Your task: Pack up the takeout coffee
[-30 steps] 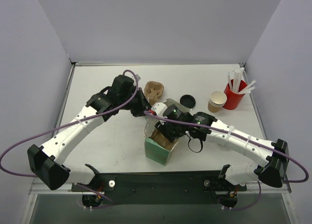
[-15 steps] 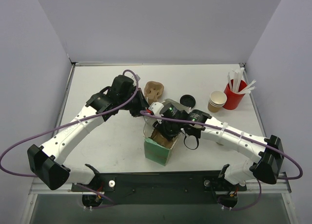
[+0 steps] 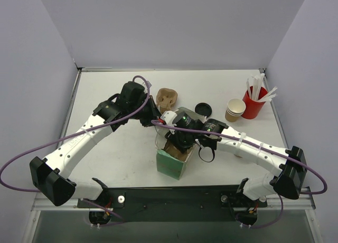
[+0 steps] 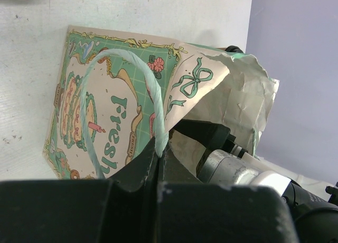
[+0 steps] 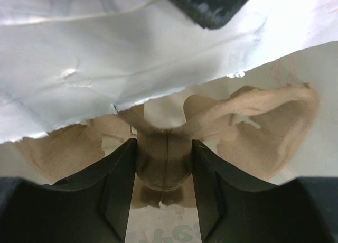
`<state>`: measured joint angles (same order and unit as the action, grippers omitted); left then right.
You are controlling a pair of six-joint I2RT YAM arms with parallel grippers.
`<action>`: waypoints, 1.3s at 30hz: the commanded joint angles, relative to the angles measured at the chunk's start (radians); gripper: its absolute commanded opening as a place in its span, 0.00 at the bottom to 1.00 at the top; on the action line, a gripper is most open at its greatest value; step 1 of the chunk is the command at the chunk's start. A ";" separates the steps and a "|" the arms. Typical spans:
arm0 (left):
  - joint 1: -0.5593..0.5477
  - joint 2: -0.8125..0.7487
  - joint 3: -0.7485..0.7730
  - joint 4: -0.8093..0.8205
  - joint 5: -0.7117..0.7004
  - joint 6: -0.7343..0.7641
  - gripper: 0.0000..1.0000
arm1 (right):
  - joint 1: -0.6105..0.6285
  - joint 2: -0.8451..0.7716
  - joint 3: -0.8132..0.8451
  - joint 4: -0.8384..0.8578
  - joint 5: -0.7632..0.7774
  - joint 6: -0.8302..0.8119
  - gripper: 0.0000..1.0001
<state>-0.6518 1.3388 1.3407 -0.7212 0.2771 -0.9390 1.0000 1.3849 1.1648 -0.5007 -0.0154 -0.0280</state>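
The white table (image 3: pixel 105 90) is walled on three sides, and both arms meet over its near middle. The green printed paper bag (image 3: pixel 170 166) marked "Fresh" stands there close to the front edge, with its mouth open upward.

The left gripper (image 4: pixel 160 153) is clenched on the bag's pale twisted handle (image 4: pixel 90 90), pulling that side up. The right gripper (image 5: pixel 165 171) reaches down into the mouth, its fingers (image 5: pixel 119 185) grasping the centre post of a moulded pulp cup carrier (image 5: pixel 264 121) that sits inside the bag. The bag's white inner wall is close above the carrier.

A second carrier (image 3: pixel 166 99) lies on the table beyond the bag, just past the left gripper. At the far right the red cup (image 3: pixel 253 106) holds white sticks (image 3: pixel 259 87) that fan upward.

Touching or just beside its left side stands the takeout coffee cup (image 3: pixel 235 109), outside the bag. It is upright, long axis vertical, its pale mouth up; whether it is one cup or a nested stack I cannot tell. A black lid (image 3: pixel 203 109) lies flat between the cup and the bag.

Bare tabletop shows along the far wall and left of the bag.
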 commanded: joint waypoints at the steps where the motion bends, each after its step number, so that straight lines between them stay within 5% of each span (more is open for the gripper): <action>1: -0.022 -0.013 0.031 0.112 0.057 -0.014 0.00 | 0.002 0.025 -0.013 0.005 -0.035 -0.021 0.40; 28: -0.029 -0.032 0.021 0.117 0.054 -0.015 0.00 | 0.002 0.016 -0.005 0.008 -0.041 -0.003 0.52; 39: -0.031 -0.036 0.023 0.108 0.039 -0.009 0.00 | 0.002 0.020 0.182 -0.117 0.012 0.057 0.61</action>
<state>-0.6537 1.3308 1.3411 -0.6876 0.2790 -0.9539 0.9958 1.3918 1.2442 -0.6018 -0.0147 -0.0223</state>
